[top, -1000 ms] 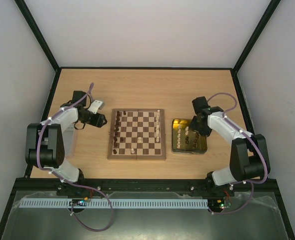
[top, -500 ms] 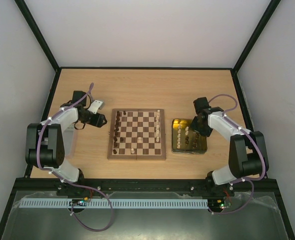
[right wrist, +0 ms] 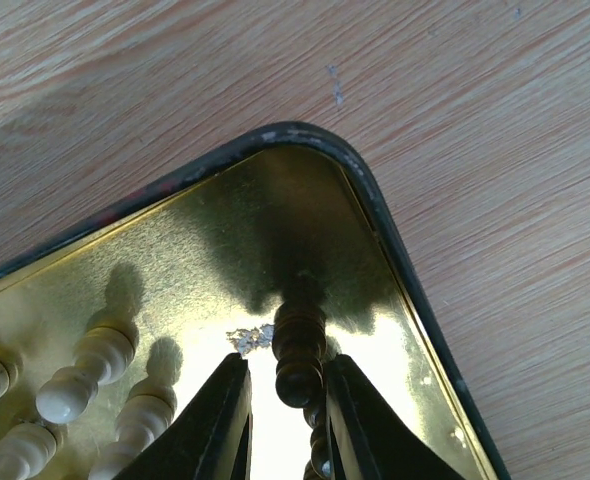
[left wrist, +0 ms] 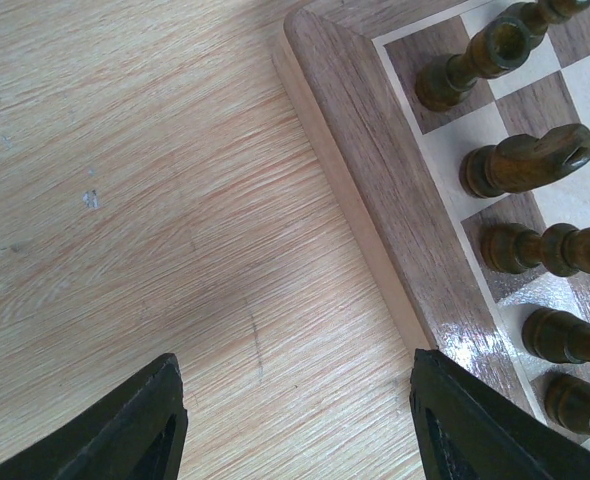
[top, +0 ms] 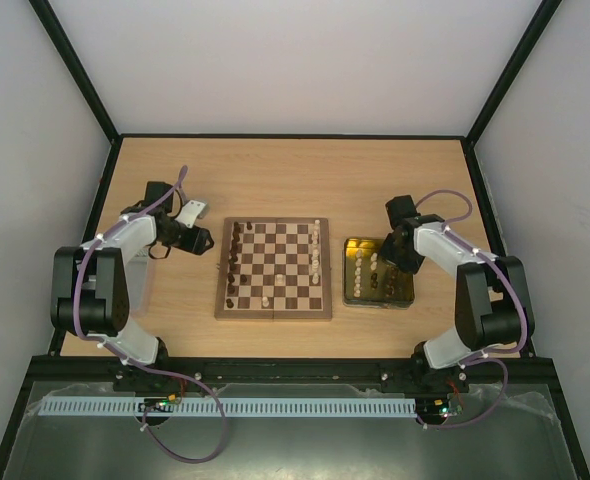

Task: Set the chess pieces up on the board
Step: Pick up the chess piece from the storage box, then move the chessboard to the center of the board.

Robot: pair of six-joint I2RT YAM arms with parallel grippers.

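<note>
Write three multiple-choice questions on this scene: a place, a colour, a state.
1. Where lies the yellow tray relative to the board? A. left B. right C. on top
2. What colour is the piece that the right hand straddles? A. dark brown B. pale cream C. red
3. How is the left hand? A. shut on a pawn B. shut on the tray C. open, empty

B: the top view shows it past the board's right edge. A: the wrist view shows dark wood. C: its jaws stand apart over the table.
</note>
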